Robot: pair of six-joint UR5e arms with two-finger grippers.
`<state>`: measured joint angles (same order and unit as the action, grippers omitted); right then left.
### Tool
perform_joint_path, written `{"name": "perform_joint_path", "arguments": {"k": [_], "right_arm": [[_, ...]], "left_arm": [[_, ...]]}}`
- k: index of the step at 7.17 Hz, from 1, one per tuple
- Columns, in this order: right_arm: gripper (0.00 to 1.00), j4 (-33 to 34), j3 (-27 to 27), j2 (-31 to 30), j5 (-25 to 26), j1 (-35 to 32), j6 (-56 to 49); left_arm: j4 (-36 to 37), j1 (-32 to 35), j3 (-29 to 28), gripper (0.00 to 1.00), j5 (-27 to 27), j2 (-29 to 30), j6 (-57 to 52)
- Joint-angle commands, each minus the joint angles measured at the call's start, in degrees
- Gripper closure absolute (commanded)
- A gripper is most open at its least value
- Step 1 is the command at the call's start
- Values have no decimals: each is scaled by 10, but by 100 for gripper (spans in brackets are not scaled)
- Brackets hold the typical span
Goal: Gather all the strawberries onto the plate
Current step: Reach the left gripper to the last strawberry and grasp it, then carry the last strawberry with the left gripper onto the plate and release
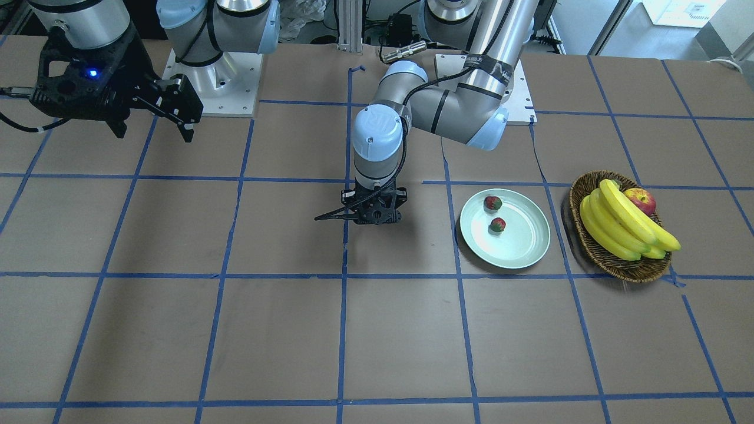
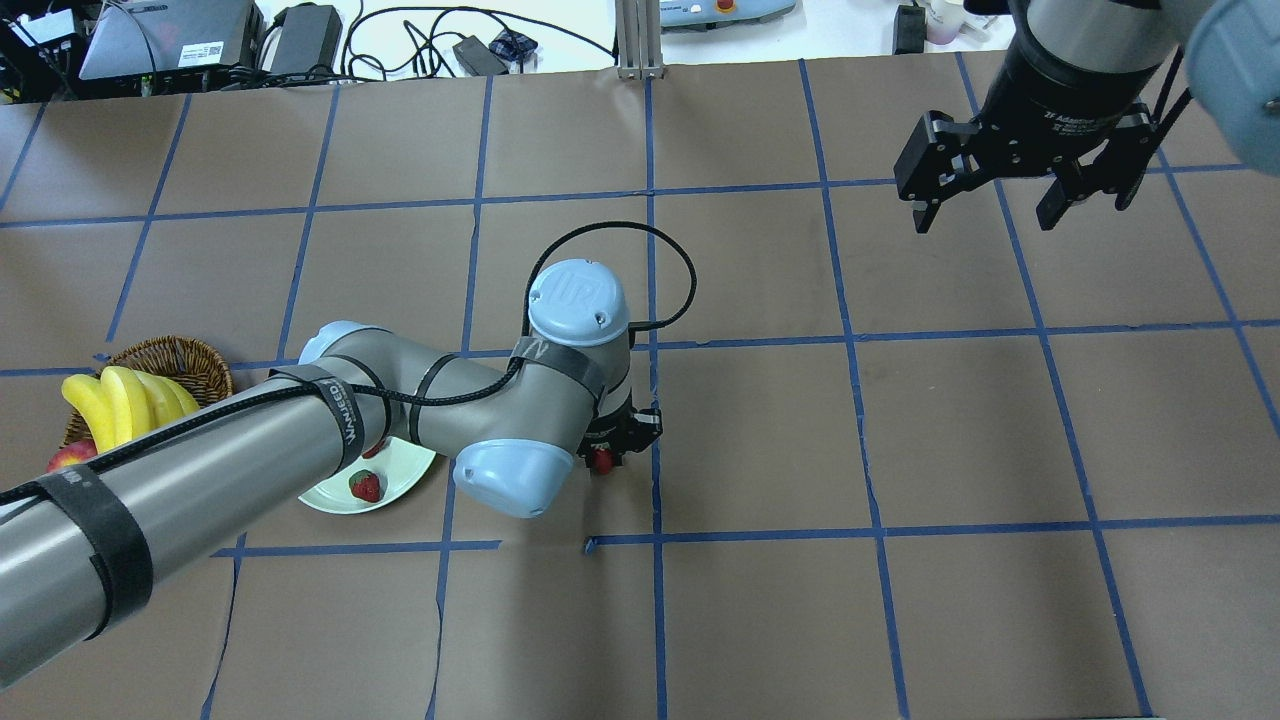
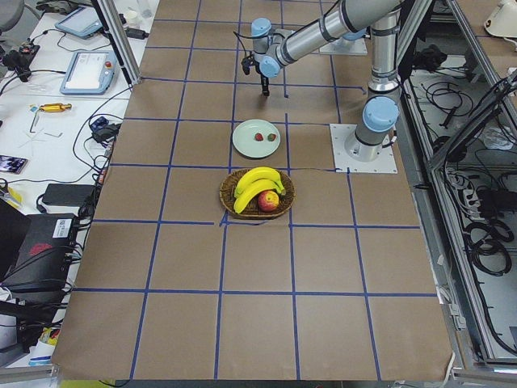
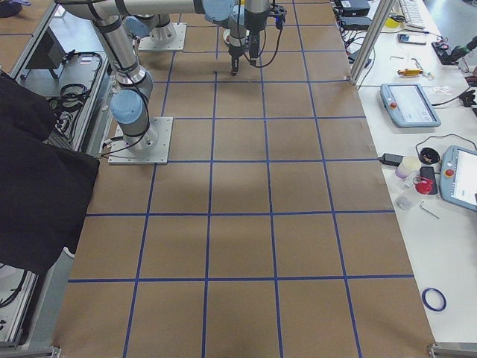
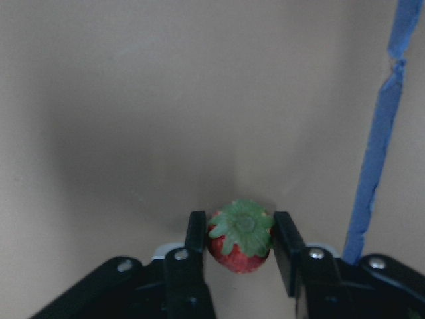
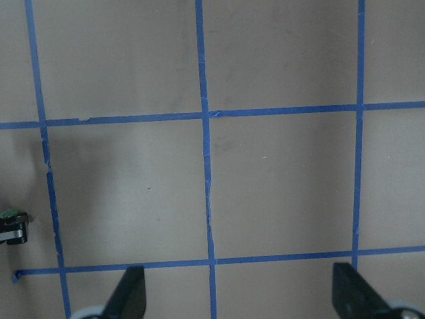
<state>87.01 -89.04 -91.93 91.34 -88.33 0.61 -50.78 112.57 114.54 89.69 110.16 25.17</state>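
Observation:
My left gripper (image 5: 240, 219) is shut on a red strawberry (image 5: 234, 256) with a green cap, its fingers pressing both sides. From overhead that strawberry (image 2: 601, 460) peeks out below the left gripper (image 2: 618, 445), low over the table beside a blue tape line. The pale green plate (image 1: 524, 250) lies to the side of it with two strawberries (image 1: 492, 203) (image 1: 498, 224) inside. Overhead, the left arm covers part of the plate (image 2: 335, 497); one strawberry (image 2: 365, 486) shows there. My right gripper (image 2: 985, 215) hangs open and empty, far off over bare table.
A brown wicker basket (image 1: 612, 262) with bananas (image 1: 618, 224) and a red-yellow apple (image 1: 641, 199) stands just beyond the plate. Brown paper with a blue tape grid covers the table. Cables and devices lie past the table's far edge.

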Motion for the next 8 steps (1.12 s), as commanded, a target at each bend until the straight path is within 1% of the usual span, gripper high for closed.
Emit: {"name": "perform_joint_path", "arguments": {"k": [1, 3, 4, 5, 7, 8], "right_arm": [[0, 0, 0, 0, 0, 0, 0], [0, 0, -1, 0, -1, 0, 0], [0, 1, -1, 0, -2, 0, 0], [0, 1, -1, 0, -2, 0, 0], [0, 1, -1, 0, -2, -1, 0], [0, 2, -1, 0, -2, 0, 0]], "left_arm": [[-4, -9, -7, 78, 11, -24, -26], [-62, -63, -5, 78, 18, -64, -78], [-95, -100, -3, 78, 54, -83, -133], [-123, -137, 2, 78, 60, -101, -179], [-126, -216, 34, 78, 58, -113, -279], [-116, -247, 49, 79, 55, -109, -305]]}}
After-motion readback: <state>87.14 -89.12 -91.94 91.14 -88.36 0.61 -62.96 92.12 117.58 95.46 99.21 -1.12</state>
